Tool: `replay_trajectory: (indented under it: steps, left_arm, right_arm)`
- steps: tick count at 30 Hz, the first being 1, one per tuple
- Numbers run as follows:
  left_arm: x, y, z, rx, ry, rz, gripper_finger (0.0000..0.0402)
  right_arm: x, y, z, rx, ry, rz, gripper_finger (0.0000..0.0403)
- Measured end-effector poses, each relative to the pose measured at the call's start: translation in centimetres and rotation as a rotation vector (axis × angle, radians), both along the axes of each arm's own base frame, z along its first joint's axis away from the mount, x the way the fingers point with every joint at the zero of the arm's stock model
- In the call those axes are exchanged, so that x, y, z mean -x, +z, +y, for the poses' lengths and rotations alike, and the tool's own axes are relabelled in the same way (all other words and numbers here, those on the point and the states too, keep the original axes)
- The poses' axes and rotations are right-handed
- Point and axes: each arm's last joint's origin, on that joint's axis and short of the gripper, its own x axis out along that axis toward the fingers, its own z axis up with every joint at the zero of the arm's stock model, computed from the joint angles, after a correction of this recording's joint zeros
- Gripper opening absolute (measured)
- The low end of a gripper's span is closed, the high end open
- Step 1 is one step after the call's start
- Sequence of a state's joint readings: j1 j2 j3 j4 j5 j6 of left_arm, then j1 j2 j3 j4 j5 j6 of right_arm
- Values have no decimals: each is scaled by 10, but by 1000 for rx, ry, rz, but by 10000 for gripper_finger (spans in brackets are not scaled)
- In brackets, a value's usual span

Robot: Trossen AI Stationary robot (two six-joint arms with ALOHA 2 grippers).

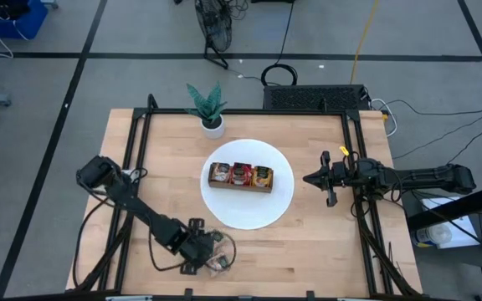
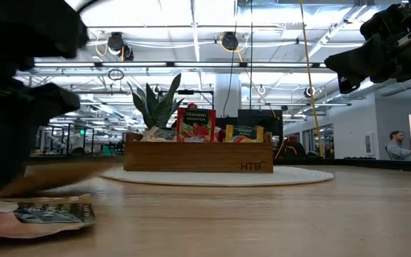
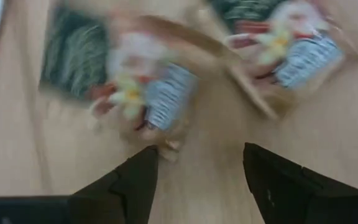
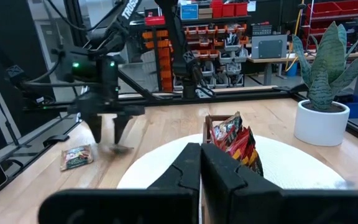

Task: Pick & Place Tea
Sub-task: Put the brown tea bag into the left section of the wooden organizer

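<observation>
Your small flat tea sachets lie loose on the pale wooden table, close to its near edge and left of the middle. In the left wrist view you see two of them, beige with dark green, side by side and a bit blurry. More tea stands upright in the brown wooden three-part tray: a beige one, a red one and an orange-yellow one. The tray sits on a round white mat in the middle of the table. A small green plant in a white pot stands just behind the mat.

Your left gripper is right over the loose sachets. Its two dark fingers are spread apart and hold nothing.

Your right gripper waits by the right side of the mat, pointing at the tray. Its fingers are pressed together with nothing between them.
</observation>
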State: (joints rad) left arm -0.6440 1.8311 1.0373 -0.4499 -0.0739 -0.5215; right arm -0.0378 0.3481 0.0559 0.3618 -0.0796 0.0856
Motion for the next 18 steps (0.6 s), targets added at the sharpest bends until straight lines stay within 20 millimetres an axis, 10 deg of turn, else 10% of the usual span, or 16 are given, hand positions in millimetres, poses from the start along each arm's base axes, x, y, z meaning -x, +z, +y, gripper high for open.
replay_trajectory:
  steps: [6, 18]
  left_arm:
    - [2, -11, -13, -124, -198, -79, 237]
    - [-7, -3, -14, -149, -44, -170, 237]
  right_arm:
    - [0, 0, 0, 0, 0, -1, 4]
    - [0, 0, 0, 0, 0, 0, 4]
